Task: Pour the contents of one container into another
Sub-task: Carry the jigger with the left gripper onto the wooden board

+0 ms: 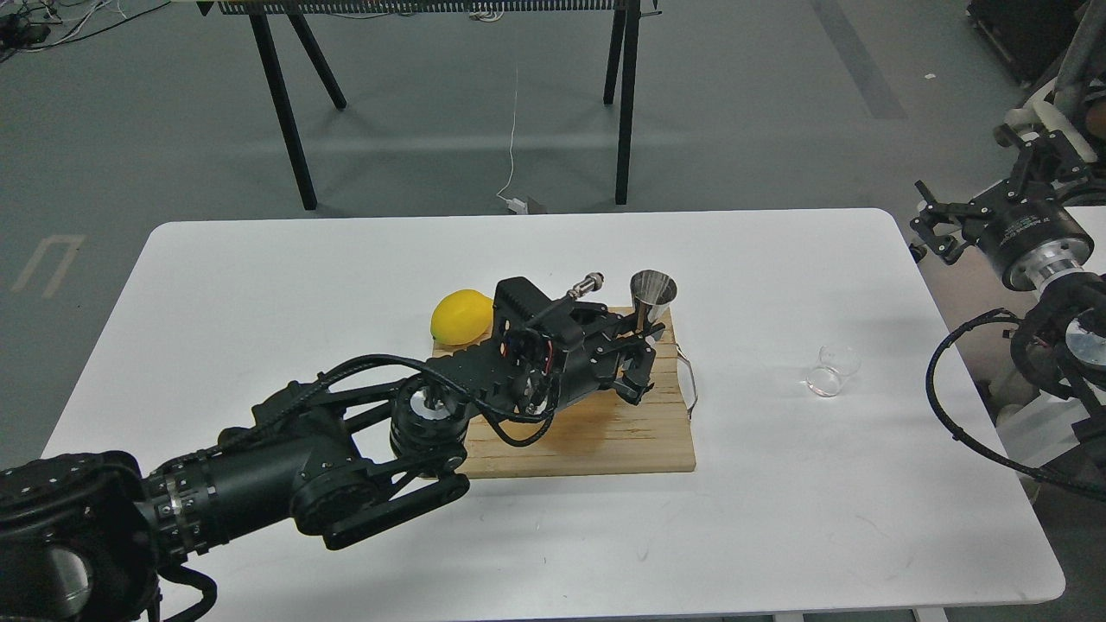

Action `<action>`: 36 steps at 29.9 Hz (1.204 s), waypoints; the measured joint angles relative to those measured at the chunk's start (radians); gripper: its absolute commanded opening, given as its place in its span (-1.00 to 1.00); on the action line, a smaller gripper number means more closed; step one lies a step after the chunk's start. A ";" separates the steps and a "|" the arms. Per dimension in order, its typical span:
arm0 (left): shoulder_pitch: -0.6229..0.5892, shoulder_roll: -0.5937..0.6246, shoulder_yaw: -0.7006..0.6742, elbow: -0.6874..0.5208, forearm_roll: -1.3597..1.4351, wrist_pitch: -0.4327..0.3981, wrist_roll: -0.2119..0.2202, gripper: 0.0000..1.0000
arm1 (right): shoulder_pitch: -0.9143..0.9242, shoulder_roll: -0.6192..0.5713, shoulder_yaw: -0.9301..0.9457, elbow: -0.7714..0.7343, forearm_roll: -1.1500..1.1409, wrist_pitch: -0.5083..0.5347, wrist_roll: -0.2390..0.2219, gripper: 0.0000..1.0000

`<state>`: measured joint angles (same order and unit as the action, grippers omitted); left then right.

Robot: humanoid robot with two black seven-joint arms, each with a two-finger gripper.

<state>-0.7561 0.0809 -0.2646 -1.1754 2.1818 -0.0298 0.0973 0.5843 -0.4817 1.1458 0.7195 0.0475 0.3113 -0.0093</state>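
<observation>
My left gripper [641, 345] is shut on the steel jigger [651, 296], which stands upright with its open mouth up, over the right part of the wooden cutting board [605, 441]. The lower cone of the jigger is hidden by the fingers. The clear glass cup [832, 371] stands upright on the white table [778, 518], right of the board and apart from both arms. My right gripper [929, 226] hangs past the table's right edge, away from the cup; its fingers are spread wide open.
A yellow lemon [460, 316] sits at the board's back left corner, beside my left arm. A metal handle [689, 384] sticks out of the board's right side. Black stand legs [624, 104] rise behind the table.
</observation>
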 measured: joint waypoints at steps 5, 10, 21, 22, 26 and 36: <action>0.003 -0.068 0.010 0.072 0.000 0.036 -0.007 -1.00 | -0.002 0.001 -0.001 0.000 0.000 0.000 0.000 0.98; 0.003 -0.080 0.036 0.162 0.000 0.117 -0.010 -1.00 | -0.004 0.002 -0.001 0.000 0.000 0.001 0.001 0.98; 0.011 -0.081 0.069 0.315 0.000 0.232 -0.023 -1.00 | 0.000 0.001 -0.003 -0.002 -0.001 0.000 0.002 0.98; 0.014 -0.081 0.069 0.322 0.000 0.237 -0.023 -1.00 | 0.000 0.001 -0.003 -0.002 -0.001 0.000 0.002 0.98; 0.032 -0.081 0.070 0.338 0.000 0.251 -0.030 -1.00 | 0.000 0.001 -0.003 -0.002 -0.001 0.000 0.002 0.98; 0.083 -0.081 0.068 0.352 0.000 0.270 -0.036 -0.98 | -0.001 0.001 -0.003 0.000 -0.002 0.000 0.002 0.98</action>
<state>-0.6734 0.0000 -0.1965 -0.8234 2.1816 0.2403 0.0612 0.5831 -0.4809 1.1427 0.7190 0.0460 0.3113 -0.0076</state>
